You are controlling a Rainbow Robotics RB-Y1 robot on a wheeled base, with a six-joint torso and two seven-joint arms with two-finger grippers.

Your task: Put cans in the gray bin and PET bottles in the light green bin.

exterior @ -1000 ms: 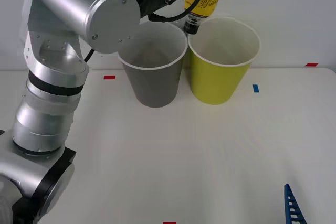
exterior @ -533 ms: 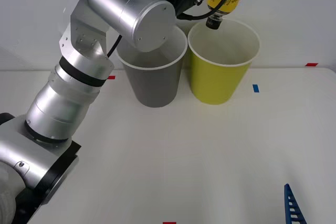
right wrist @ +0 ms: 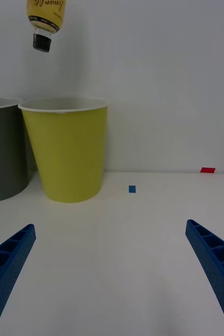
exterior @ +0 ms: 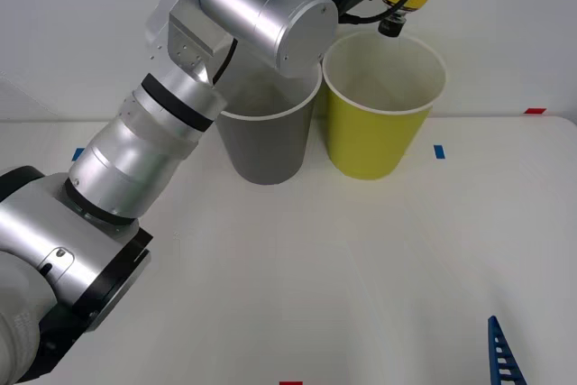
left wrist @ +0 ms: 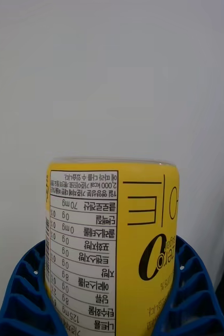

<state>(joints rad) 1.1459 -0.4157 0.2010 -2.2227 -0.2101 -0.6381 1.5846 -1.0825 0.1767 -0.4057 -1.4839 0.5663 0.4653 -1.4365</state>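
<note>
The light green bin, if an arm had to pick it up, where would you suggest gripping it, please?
Probably at the white rim of the light green bin, from above on the side away from the gray bin, one of the fingers inside. The wall tapers downward, so a side pinch could slip, and the gray bin crowds the other side.

Glossy yellow printed label on plastic bottle (left wrist: 112,247); ribbed blue plastic fingers (left wrist: 22,294); brushed silver metal arm (exterior: 144,151); matt bins; smooth matt white surface (exterior: 361,268).
</note>
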